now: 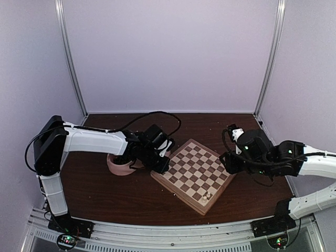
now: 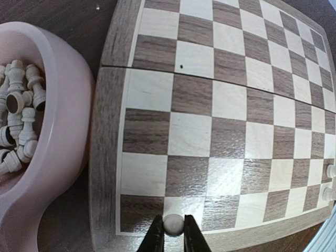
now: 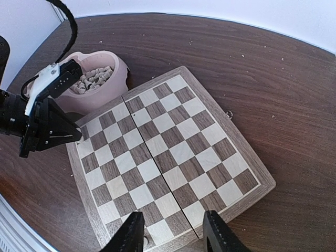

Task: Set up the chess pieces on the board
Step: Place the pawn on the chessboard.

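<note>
From above, we see the board [image 1: 194, 176] mid-frame, nearly bare: two pieces [image 1: 206, 198] at its lower corner. Left wrist: our left end effector [image 2: 173, 223] clamps a piece [image 2: 173, 226] over an edge square, bottom centre; the bowl [image 2: 68, 105] at left holds many more. Right wrist: right end effector [image 3: 173, 218] gapes empty, bottom.

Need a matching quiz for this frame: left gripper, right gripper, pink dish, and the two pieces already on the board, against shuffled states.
Things:
1. left gripper
2. right gripper
3. pink dish
4. two placed pieces

States:
A. open, empty, over the edge of the board
B. filled with loose cream pieces
C. on the board by its near corner
D. shut on a cream piece above an edge square

Pairs: 1-D, 2-A, 3-B, 4-C
</note>
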